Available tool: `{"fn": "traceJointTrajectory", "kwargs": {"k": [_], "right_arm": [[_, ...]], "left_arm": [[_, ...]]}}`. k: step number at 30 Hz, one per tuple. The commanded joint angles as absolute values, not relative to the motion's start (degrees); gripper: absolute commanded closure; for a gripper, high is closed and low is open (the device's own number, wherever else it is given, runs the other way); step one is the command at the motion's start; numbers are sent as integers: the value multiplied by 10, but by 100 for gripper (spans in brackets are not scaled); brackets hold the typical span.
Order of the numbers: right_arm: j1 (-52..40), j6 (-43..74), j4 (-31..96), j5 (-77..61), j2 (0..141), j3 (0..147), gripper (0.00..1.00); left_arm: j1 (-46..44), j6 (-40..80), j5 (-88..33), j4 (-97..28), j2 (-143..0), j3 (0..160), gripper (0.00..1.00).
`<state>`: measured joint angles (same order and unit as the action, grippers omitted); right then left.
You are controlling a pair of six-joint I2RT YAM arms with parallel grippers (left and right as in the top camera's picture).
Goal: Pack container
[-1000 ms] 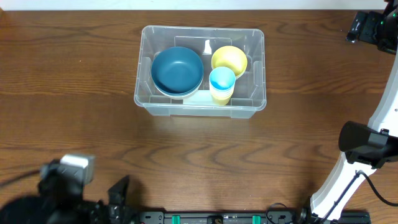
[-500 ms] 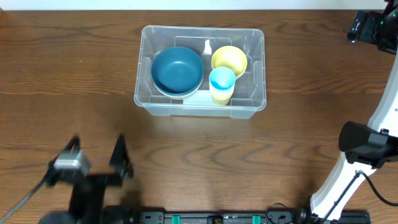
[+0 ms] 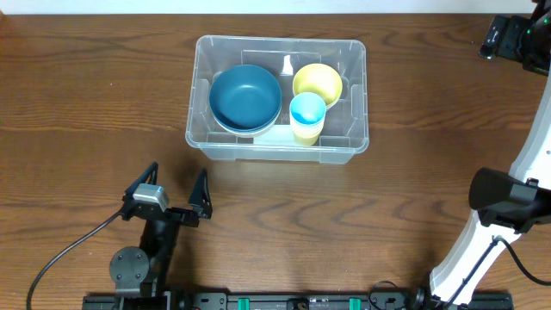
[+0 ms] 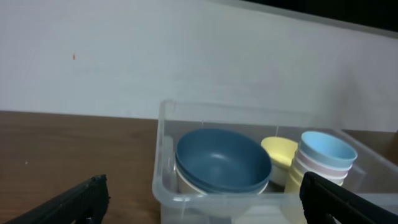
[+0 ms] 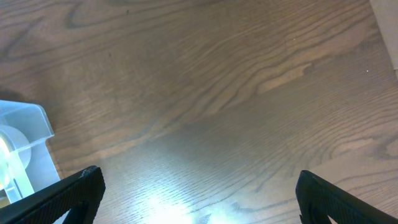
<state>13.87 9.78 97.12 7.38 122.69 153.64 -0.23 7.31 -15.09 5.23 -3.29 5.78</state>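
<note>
The clear container (image 3: 200, 138) stands at the table's middle back. Inside it are a blue bowl (image 3: 245, 97) nested in a cream one, a yellow bowl (image 3: 318, 83) and a light blue cup (image 3: 307, 110) stacked on pale cups. My left gripper (image 3: 175, 183) hovers in front of the container's left corner, open and empty, pointing at it. The left wrist view shows the container's rim (image 4: 163, 155) and the blue bowl (image 4: 221, 158) between its open fingers (image 4: 74, 202). My right gripper (image 5: 199, 205) is open over bare wood, with a container corner (image 5: 25, 134) at the left.
The right arm (image 3: 516, 185) stands at the table's right edge, its wrist near the back right corner. A cable (image 3: 69, 250) trails from the left arm toward the front left. Wood table (image 3: 413, 198) lies all round the container.
The left arm has swung from the front left corner down, back and to the right, toward the container. The right arm and the container's contents have not moved.
</note>
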Motion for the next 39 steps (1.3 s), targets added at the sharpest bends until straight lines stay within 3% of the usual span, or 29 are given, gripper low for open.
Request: {"fn": "traceJointTrajectory", "kwargs": {"k": [1, 9, 14, 39], "right_arm": [[142, 91, 973, 77, 1213, 1544, 1], [142, 91, 973, 77, 1213, 1544, 1], [142, 91, 973, 77, 1213, 1544, 1], [143, 91, 973, 77, 1213, 1544, 1]], "left_arm": [[-4, 70, -158, 51, -17, 31, 2], [-4, 22, -119, 34, -1, 2, 2], [-4, 22, -82, -38, -1, 2, 2], [-4, 22, -81, -34, -3, 2, 2]]}}
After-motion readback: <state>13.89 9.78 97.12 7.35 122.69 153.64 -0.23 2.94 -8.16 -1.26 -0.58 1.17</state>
